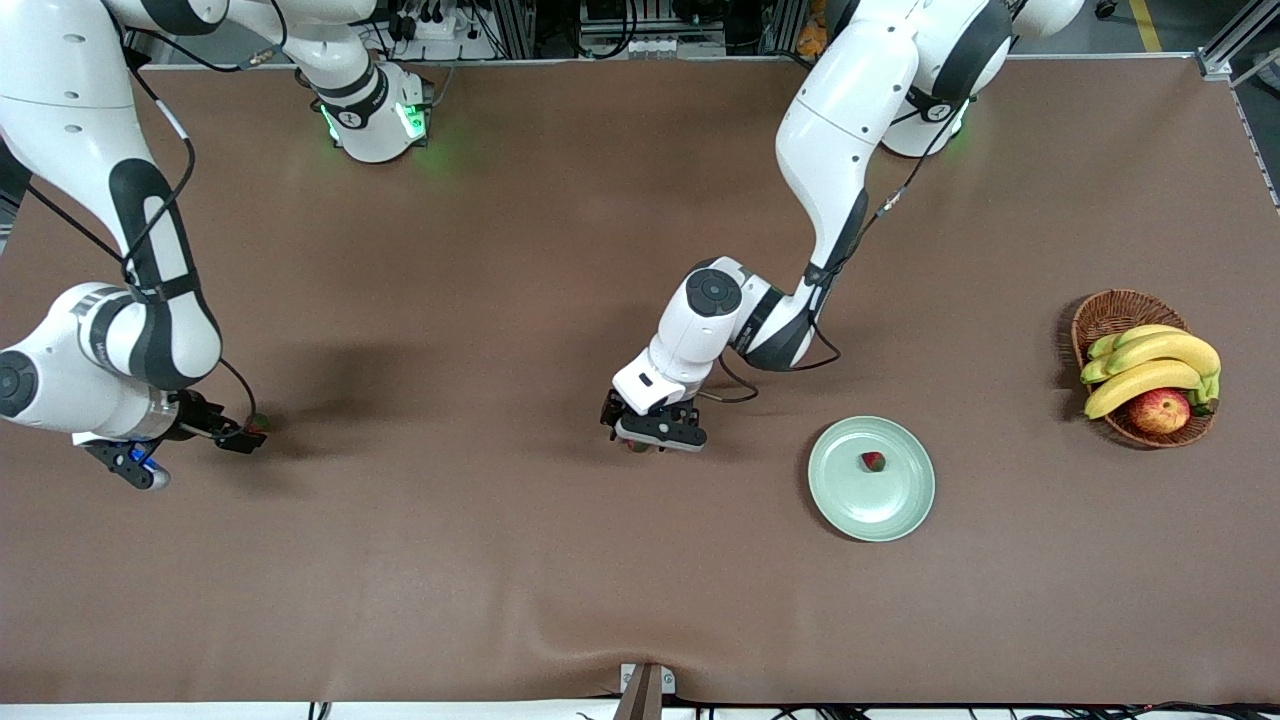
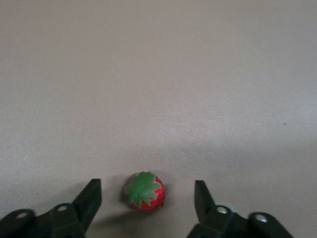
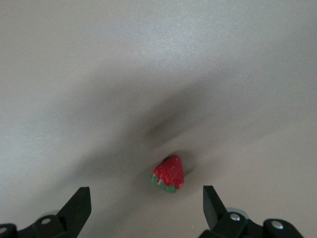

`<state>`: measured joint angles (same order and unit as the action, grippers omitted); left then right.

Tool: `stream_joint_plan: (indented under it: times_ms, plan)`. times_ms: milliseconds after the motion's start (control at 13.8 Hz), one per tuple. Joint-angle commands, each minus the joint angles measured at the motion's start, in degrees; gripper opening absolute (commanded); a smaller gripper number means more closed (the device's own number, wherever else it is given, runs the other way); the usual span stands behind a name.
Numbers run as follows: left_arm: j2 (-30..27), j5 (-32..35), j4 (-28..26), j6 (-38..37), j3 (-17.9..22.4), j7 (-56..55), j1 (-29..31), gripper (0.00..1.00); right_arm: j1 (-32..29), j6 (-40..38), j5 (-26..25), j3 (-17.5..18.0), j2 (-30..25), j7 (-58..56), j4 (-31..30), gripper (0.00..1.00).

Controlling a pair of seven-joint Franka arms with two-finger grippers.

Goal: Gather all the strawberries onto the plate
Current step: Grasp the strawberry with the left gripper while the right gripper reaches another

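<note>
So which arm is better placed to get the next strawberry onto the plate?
Left. Its gripper is open around a strawberry on the table, beside the plate. The right gripper also brackets a berry, but at its own end of the table.

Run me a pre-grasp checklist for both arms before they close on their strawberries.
1. Left gripper fingers straddle its strawberry on the table: ok.
2. Left fingers apart, no contact with the berry: ok.
3. Right gripper open, lined up with its strawberry: ok, though the berry sits slightly ahead of the fingertips.
4. Plate unobstructed, one strawberry already in it: ok.
5. Right gripper low enough: not yet.
</note>
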<state>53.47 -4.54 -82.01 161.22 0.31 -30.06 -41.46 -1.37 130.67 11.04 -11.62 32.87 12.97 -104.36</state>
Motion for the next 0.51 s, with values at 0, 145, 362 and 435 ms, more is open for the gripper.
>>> stream_joint_plan:
  times_ms: [0,145,362,435]
  plan:
    - [1.38,0.85,2.21,0.50,0.40,0.53,-0.29,0.79,0.66,6.07,-0.94,-0.25,-1.14,0.83,-5.49,1.00]
    - [1.55,0.85,2.21,0.59,0.48,0.62,-0.38,0.67,0.84,6.61,-0.94,-0.25,-0.97,0.83,-5.59,1.00]
    - [1.64,0.85,2.21,0.59,0.49,1.49,-0.38,0.58,0.58,7.31,-0.94,-0.25,-0.27,0.48,-5.59,1.00]
    - [1.90,0.94,2.21,0.85,0.49,1.50,-0.47,0.58,0.58,8.10,-0.94,-0.25,0.08,0.39,-5.59,1.00]
